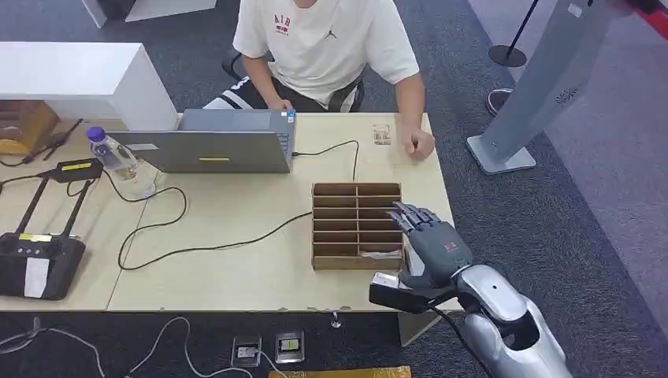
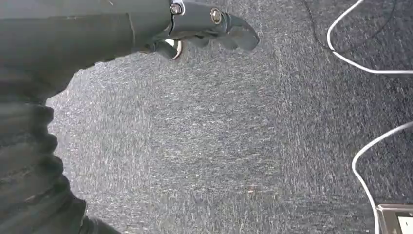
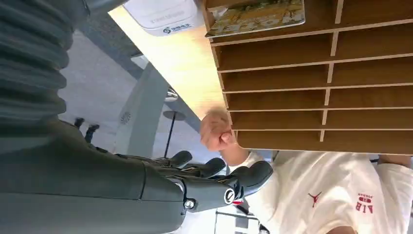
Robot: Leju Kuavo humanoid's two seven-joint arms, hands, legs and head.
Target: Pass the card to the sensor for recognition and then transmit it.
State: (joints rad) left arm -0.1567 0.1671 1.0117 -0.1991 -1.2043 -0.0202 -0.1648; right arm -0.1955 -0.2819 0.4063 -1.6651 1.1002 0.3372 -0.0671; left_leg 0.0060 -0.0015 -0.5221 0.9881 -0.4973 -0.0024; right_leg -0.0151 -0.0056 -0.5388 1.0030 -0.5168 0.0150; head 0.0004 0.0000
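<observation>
A wooden slotted organizer (image 1: 346, 224) (image 3: 277, 100) stands on the table's right part. One picture card (image 1: 380, 253) (image 3: 255, 17) lies in its near right slot. A second card (image 1: 382, 135) lies flat on the table by the person's hand (image 1: 420, 145) (image 3: 216, 131). A white sensor (image 1: 384, 279) (image 3: 163, 17) sits at the near table edge, partly hidden by my wrist. My right hand (image 1: 429, 235) (image 3: 209, 178) hovers over the organizer's right side, fingers spread, holding nothing. My left hand (image 2: 209, 27) hangs over the carpet, holding nothing.
A person sits at the table's far side behind a grey laptop (image 1: 217, 142). A water bottle (image 1: 118, 157), cables (image 1: 181, 228) and a black case (image 1: 35, 264) lie to the left. A grey kiosk stand (image 1: 543, 87) rises off the table's right.
</observation>
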